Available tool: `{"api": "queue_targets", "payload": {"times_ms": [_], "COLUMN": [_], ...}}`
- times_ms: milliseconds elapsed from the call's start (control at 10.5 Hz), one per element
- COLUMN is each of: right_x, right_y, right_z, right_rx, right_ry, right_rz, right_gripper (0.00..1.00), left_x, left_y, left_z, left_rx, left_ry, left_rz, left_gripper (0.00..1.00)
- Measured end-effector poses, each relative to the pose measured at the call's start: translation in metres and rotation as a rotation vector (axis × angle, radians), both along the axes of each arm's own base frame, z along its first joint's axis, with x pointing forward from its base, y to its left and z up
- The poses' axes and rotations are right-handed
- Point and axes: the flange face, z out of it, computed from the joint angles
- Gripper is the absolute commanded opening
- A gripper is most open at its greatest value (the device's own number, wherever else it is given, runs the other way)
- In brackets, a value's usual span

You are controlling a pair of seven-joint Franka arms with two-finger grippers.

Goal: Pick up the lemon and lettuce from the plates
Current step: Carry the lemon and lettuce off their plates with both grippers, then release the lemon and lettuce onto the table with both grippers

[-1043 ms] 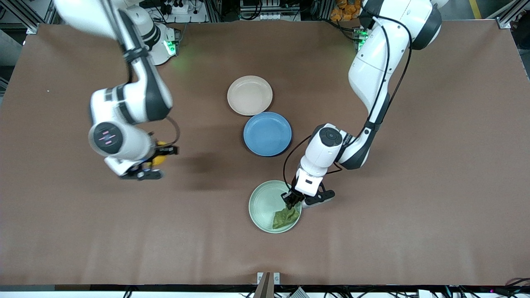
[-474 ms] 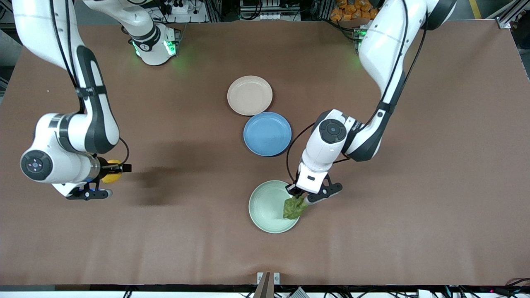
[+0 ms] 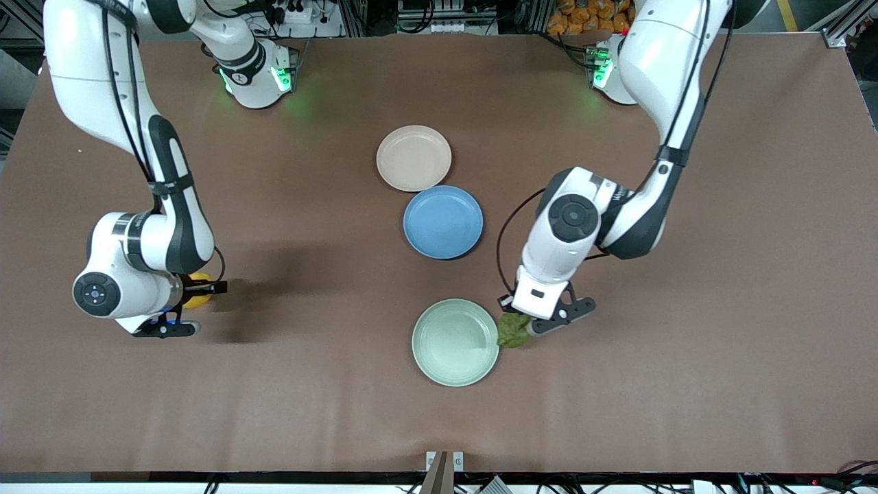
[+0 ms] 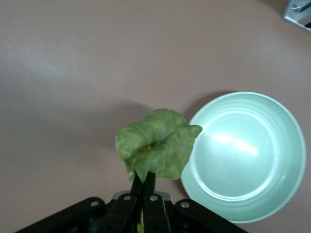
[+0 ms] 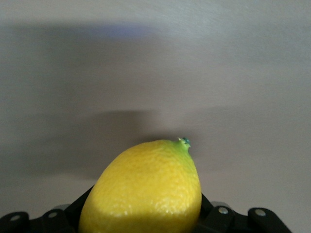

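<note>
My left gripper (image 3: pixel 516 322) is shut on the green wrinkly lettuce (image 3: pixel 512 331) and holds it over the bare table just beside the mint green plate (image 3: pixel 439 357). In the left wrist view the lettuce (image 4: pixel 155 145) hangs from the shut fingertips (image 4: pixel 144 187) next to the empty mint plate (image 4: pixel 272 194). My right gripper (image 3: pixel 195 291) is shut on the yellow lemon (image 3: pixel 197 299) low over the table toward the right arm's end. The lemon (image 5: pixel 146 191) is in the lower middle of the right wrist view. The beige-pink plate (image 3: pixel 413 157) is empty.
A blue plate (image 3: pixel 443 221) sits between the beige-pink and mint plates, touching the beige-pink one. A metal bracket (image 3: pixel 444 461) sits at the table's edge nearest the front camera.
My left gripper lifted the lettuce off the mint plate and carried it toward the left arm's end, past the rim. My right gripper carried the lemon toward the right arm's end and lowered it.
</note>
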Motion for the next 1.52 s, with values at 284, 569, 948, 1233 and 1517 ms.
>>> {"api": "queue_targets", "payload": {"times_ms": [284, 569, 948, 1233, 1517], "right_x": [-0.001, -0.002, 0.006, 0.022, 0.035], "right_y": [-0.035, -0.040, -0.038, -0.032, -0.028], "right_z": [-0.011, -0.011, 0.003, 0.044, 0.088], "right_rx": [0.009, 0.039, 0.050, 0.061, 0.066], "right_ry": [0.003, -0.002, 0.002, 0.024, -0.021], "right_rz": [-0.015, -0.052, -0.054, -0.047, -0.038], "right_gripper": [1.00, 1.00, 1.00, 1.00, 1.00], "left_x": [0.008, 0.009, 0.003, 0.001, -0.004], "left_y": [0.037, 0.088, 0.149, 0.203, 0.212], "left_z": [-0.007, -0.004, -0.015, -0.012, -0.019], "left_rx": [0.049, 0.081, 0.119, 0.131, 0.129], "left_ry": [0.032, 0.052, 0.112, 0.190, 0.233], "left_rz": [-0.128, -0.256, -0.467, -0.582, -0.601], "left_gripper": [0.00, 0.00, 0.00, 1.00, 1.00]}}
